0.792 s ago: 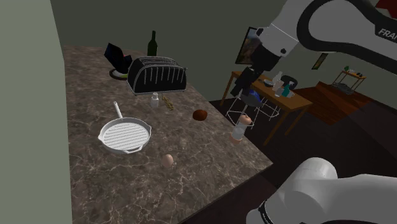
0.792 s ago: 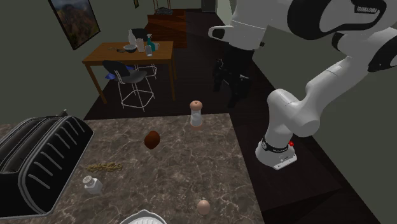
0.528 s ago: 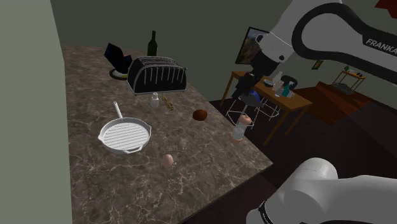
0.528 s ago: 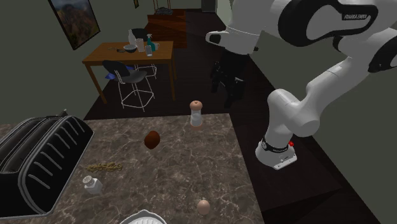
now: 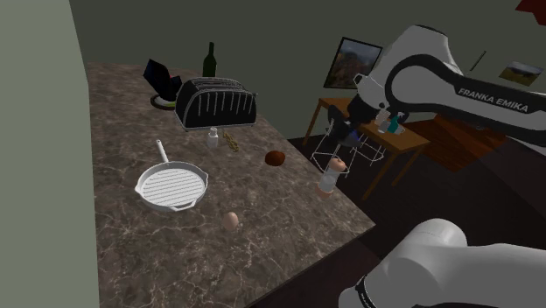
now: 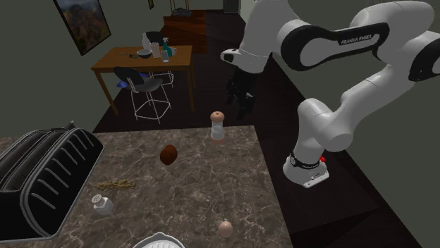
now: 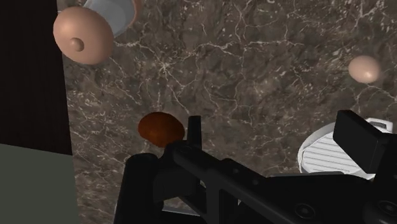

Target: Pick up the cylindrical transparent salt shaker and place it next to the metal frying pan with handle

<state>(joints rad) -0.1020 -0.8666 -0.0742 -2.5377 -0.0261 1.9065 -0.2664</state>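
Ok so here's the scene, all placed off the frying pan [image 5: 172, 186]. It's a pale ridged one, flat on the dark marble desk [image 5: 131, 262], and its handle points away toward the toaster [image 5: 216, 102].

The salt shaker [image 5: 330, 178] is a clear cylinder with a rounded pinkish cap. It stands upright, well apart from the pan, way out on the shoulder view's right at the very edge of the desk. Nothing is touching it.

A brown roundish lump [image 5: 276, 158] sits roughly between the pan and the shaker. A pale egg-looking ball [image 5: 231, 220] is near the pan on its lower-right side in the shoulder view. Past the tip of the pan's handle there's a small white shaker [image 5: 213, 136] with a little gold chain [image 5: 232, 140] beside it, both just in front of the toaster.

The pincer [image 6: 240, 106] hangs in the air even farther from the pan than the salt shaker, above it and off past the desk edge. In the wrist view its two fingers stand apart with nothing between them, and the pan's ridges peek out behind one finger [image 7: 356, 137].
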